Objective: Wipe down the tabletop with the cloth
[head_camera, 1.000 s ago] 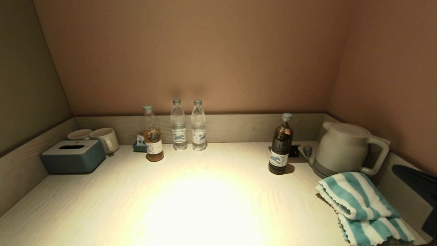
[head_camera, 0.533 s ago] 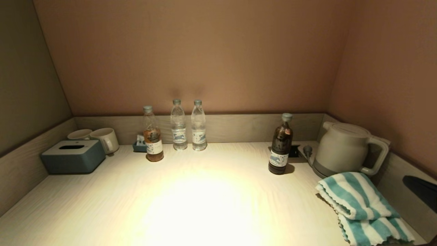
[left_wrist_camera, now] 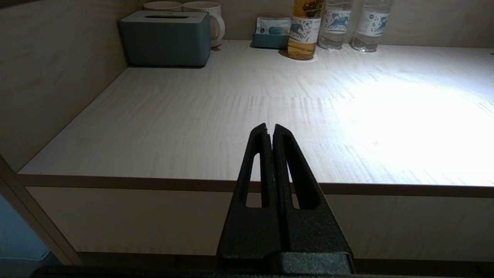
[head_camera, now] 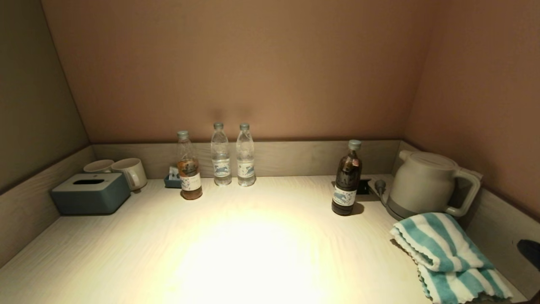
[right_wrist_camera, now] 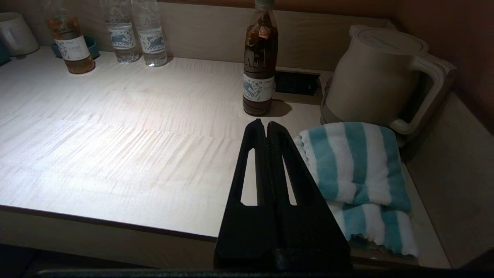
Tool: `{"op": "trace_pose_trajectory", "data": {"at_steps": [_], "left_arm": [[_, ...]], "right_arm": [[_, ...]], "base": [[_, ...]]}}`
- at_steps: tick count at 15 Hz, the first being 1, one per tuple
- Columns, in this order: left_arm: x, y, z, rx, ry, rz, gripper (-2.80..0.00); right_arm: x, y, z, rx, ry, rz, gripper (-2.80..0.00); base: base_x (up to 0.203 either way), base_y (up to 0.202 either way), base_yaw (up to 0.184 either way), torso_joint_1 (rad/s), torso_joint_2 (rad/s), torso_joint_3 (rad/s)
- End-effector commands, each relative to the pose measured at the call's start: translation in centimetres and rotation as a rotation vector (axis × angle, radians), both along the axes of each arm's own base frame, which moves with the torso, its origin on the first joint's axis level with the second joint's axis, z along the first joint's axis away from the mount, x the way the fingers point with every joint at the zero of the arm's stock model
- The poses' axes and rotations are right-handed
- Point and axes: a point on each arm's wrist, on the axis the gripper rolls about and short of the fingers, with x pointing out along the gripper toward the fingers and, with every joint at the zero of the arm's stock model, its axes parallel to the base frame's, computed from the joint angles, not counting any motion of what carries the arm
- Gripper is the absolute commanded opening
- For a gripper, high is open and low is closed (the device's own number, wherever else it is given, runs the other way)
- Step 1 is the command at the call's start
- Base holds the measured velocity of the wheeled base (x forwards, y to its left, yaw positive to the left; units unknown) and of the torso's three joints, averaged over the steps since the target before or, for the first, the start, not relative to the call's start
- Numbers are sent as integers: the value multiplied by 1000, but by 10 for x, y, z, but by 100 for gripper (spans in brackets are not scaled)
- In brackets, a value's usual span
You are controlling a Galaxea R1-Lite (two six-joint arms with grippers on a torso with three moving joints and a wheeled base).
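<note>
One cloth [head_camera: 447, 257], four bottles and two mugs [head_camera: 122, 171] on the tabletop [head_camera: 253, 253]; both hands [right_wrist_camera: 267, 125] pressed together.

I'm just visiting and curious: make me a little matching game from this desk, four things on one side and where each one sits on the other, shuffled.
Things:
1. cloth
2. tissue box
3. kettle
4. dark bottle

Places:
A. far left, in front of the two mugs
B. back right corner of the tabletop
C. folded at the front right, just before the kettle
D. standing alone, left of the kettle

Pairs: 1-C, 2-A, 3-B, 4-D
</note>
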Motion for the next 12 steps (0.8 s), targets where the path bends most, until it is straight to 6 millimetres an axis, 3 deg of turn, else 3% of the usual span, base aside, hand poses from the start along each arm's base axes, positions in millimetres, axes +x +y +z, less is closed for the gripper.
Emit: {"op": "trace_pose_trajectory", "data": {"at_steps": [1, 12], "left_arm": [[0, 0, 0, -1, 2, 1, -280], [0, 0, 0, -1, 2, 1, -280]], "right_arm": [[-11, 0, -2, -4, -16, -22, -280], [-68, 1, -25, -10, -87, -44, -280]], "base": [[0, 0, 0, 0, 0, 0], [0, 0, 0, 0, 0, 0]]}}
